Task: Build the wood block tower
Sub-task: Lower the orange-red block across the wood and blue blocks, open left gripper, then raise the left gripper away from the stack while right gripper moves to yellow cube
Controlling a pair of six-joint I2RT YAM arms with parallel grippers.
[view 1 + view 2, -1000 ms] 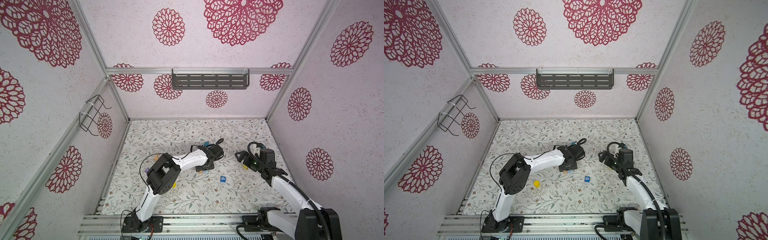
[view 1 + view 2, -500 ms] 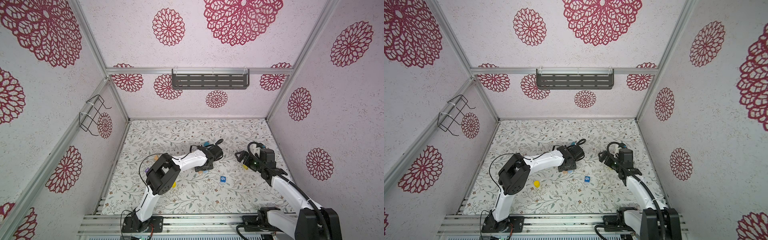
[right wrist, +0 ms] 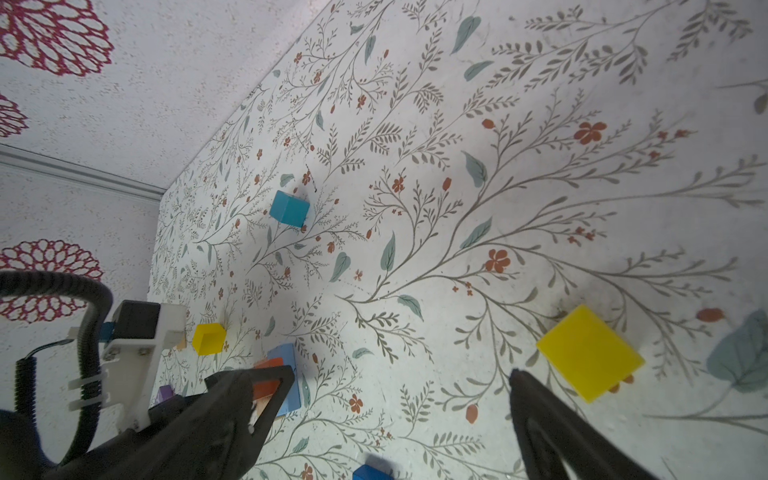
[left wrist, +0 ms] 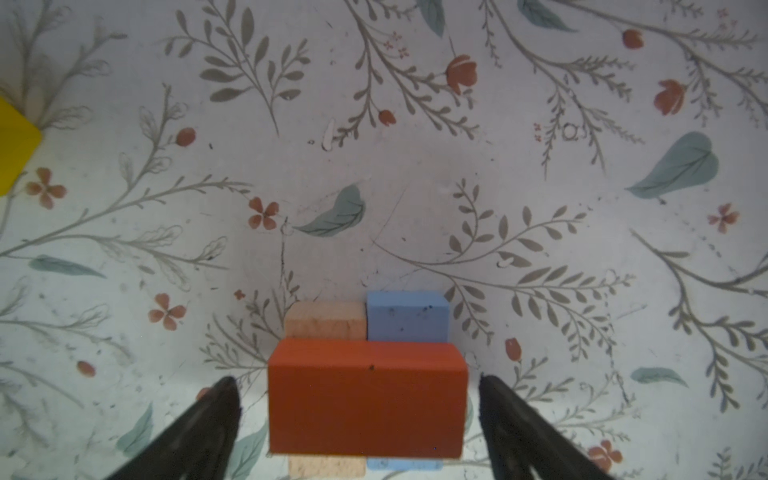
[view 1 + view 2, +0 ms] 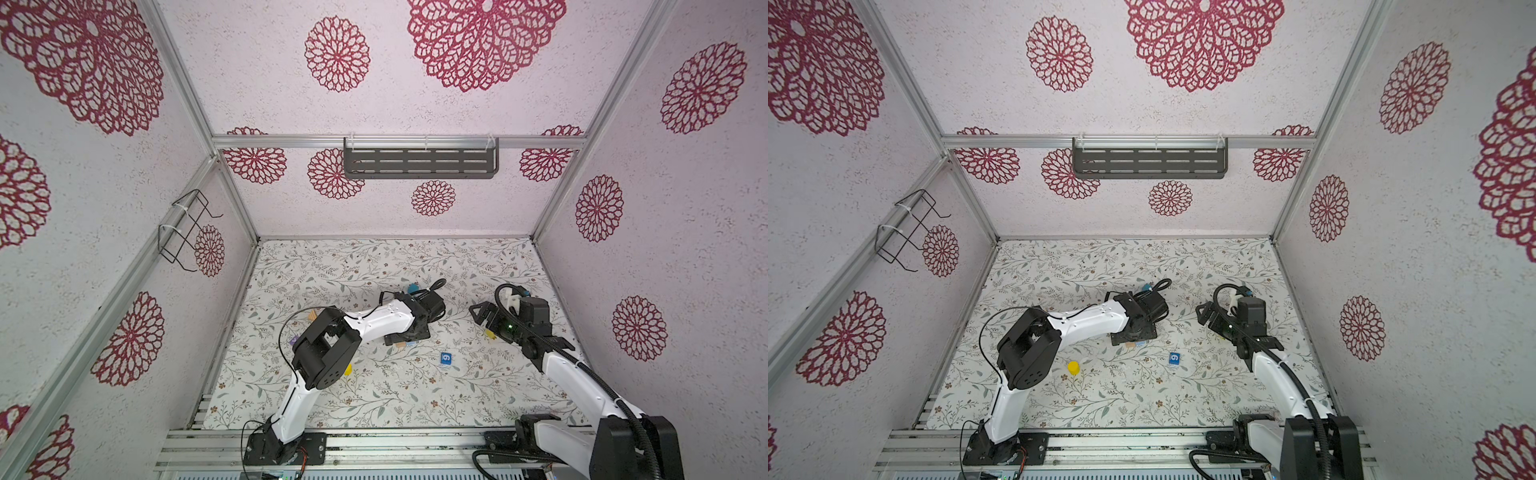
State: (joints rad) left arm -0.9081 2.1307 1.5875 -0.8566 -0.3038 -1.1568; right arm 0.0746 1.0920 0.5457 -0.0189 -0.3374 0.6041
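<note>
Left hand (image 4: 355, 384) has just sprung apart, releasing the orange brick (image 4: 365, 395), which now lies flat across a tan block (image 4: 324, 320) and a light blue block (image 4: 407, 316); a second layer looks laid. Brick sits between the fingers (image 4: 208, 415), clear of both, near the middle of the bench (image 4: 415, 166). Right hand (image 3: 401, 374), also apart, hovers by a yellow block (image 3: 590, 357) toward the right edge.

6 or 9 on blue block (image 5: 445, 360)

Three stacked blocks (image 4: 365, 395), one teal cube (image 3: 289, 209), two yellow blocks (image 5: 1073, 368).
</note>
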